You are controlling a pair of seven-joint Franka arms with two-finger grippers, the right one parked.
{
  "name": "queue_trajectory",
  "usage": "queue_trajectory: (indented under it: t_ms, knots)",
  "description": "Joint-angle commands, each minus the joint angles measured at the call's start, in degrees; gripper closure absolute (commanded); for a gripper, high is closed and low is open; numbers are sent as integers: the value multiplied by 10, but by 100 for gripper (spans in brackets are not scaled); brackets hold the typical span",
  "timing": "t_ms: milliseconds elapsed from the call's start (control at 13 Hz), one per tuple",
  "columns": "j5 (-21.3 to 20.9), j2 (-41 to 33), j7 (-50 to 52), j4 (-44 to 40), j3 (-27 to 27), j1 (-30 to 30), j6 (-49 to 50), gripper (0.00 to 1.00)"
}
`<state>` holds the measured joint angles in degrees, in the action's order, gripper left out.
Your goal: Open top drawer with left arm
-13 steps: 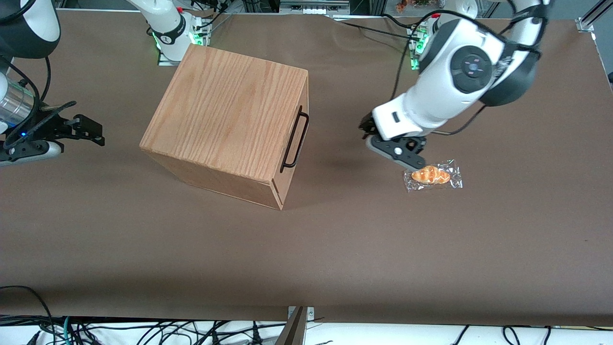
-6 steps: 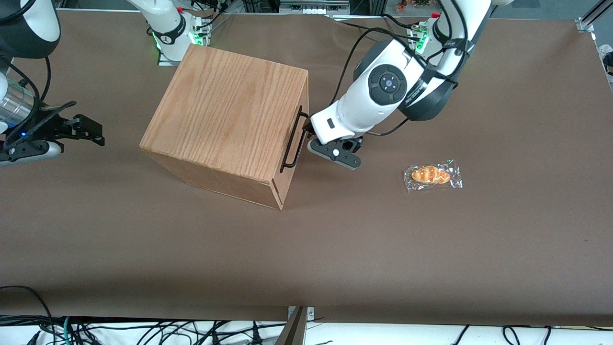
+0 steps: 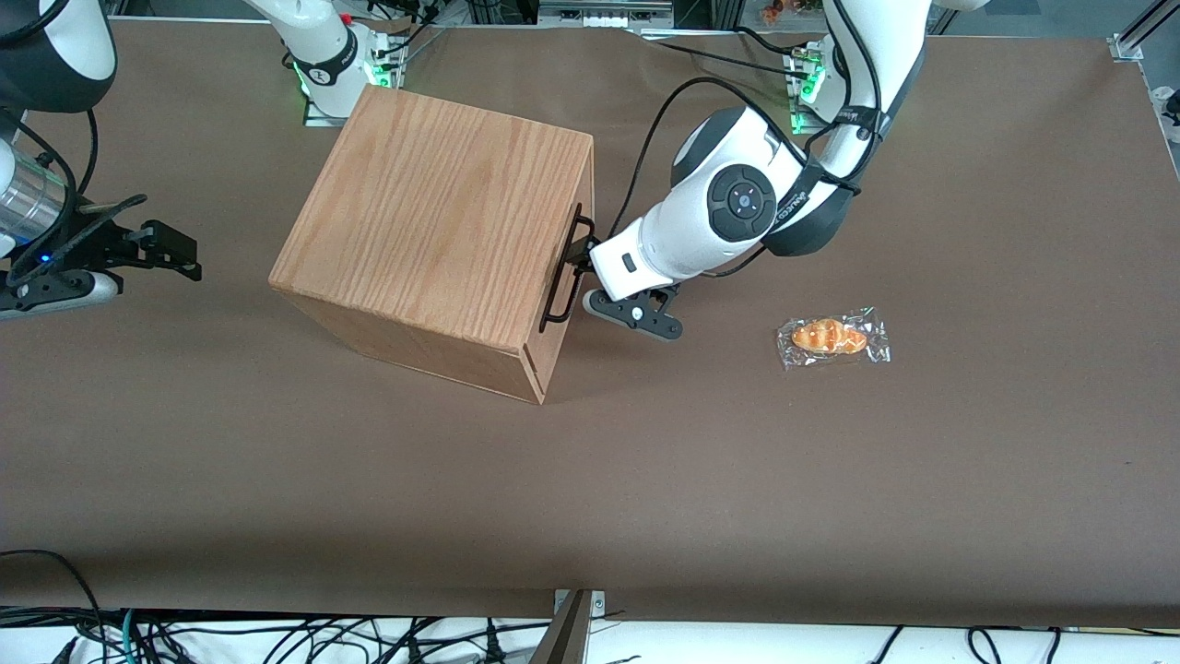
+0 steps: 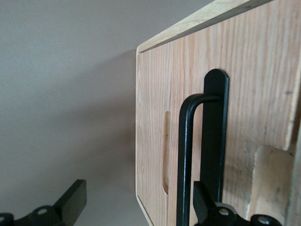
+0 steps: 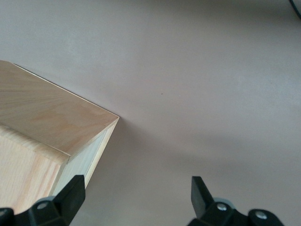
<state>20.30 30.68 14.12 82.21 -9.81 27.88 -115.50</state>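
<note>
The 2 black fingers [image 4: 70, 200] of the gripper [image 4: 136, 207] stand spread, pinching nothing. One finger lies just beside the black wire handle [image 4: 186, 155], between the bar and the drawer front; the other hangs apart, over bare table. The handle's mounting plate sits flat against the wood, and a narrow slot is cut in the wood next to it.

In the front view, the gripper [image 3: 579, 267] meets the handle [image 3: 564, 273] near the middle of its length, in front of the cabinet. The top drawer [image 3: 570, 277] shows as closed, its front flush with the face of the oak cabinet [image 3: 433, 231], which stands near the middle of the table [image 3: 590, 480], turned at an angle. The left arm [image 3: 728, 217] reaches down to the handle from its base at the table edge farthest from the camera, with a dark round joint cap facing up and a black cable looping over it.

A wrapped croissant [image 3: 831, 337] lies on the table toward the working arm's end, well apart from the gripper and the cabinet.
</note>
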Motion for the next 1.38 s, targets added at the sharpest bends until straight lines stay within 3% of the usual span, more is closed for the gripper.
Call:
queue_trajectory:
  t_ms: [0, 538, 1308]
  knots:
    - [14, 18, 1, -19, 4, 12, -2, 0]
    - [9, 27, -6, -19, 9, 4, -2, 0]
    - [10, 26, -23, -19, 8, -55, 0, 0]
